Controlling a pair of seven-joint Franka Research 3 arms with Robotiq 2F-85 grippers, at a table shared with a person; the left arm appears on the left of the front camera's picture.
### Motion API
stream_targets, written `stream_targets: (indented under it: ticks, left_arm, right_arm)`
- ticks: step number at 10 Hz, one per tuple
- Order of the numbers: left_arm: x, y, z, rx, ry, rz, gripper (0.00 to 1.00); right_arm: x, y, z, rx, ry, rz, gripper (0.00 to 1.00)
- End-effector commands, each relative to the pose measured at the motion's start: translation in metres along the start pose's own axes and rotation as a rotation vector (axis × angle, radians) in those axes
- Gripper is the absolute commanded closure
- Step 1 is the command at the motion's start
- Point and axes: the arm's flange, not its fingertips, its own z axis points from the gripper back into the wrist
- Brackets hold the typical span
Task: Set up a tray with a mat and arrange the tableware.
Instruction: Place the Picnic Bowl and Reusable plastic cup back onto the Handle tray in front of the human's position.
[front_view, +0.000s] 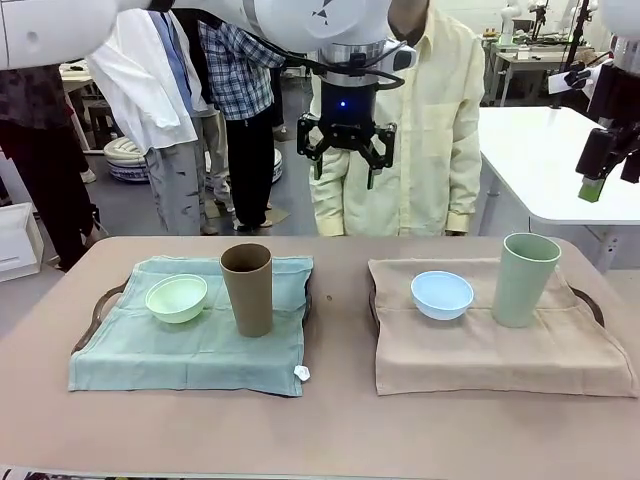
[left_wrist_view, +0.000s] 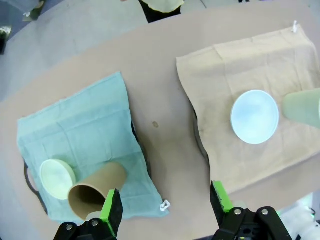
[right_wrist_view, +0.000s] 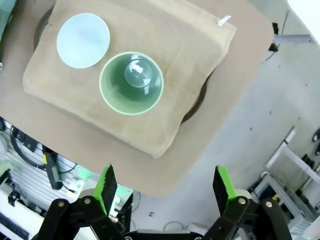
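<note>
Front view: both trays look set, the mint green bowl (front_view: 177, 297) beside the brown cup (front_view: 247, 289) on the green mat (front_view: 190, 345), the light blue bowl (front_view: 442, 294) by the pale green cup (front_view: 525, 279) on the tan mat (front_view: 480, 350). Left gripper (front_view: 347, 163) and right gripper (right_wrist_view: 165, 186) hang high, fingers spread, empty; any retreat should stay well above the cups

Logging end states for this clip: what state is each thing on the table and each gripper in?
Left gripper: open, raised above the table.
Right gripper: open, empty.
Mint green bowl: upright on teal mat.
Brown cup: upright, beside it.
Light blue bowl: upright on beige mat.
Pale green cup: upright, empty.
</note>
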Motion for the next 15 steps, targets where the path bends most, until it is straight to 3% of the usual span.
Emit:
stream_targets:
  ticks: [1, 15]
  left_arm:
    - [-0.0013, -0.0052, -0.0006, -0.005, -0.003, -0.032, 0.08]
    - [-0.003, -0.0066, -0.0015, -0.002, 0.003, -0.019, 0.07]
  right_arm:
    - [-0.0068, 0.0016, 0.0088, 0.009, -0.014, 0.034, 0.0]
    - [-0.005, 0.0021, 0.009, 0.001, -0.017, 0.016, 0.0]
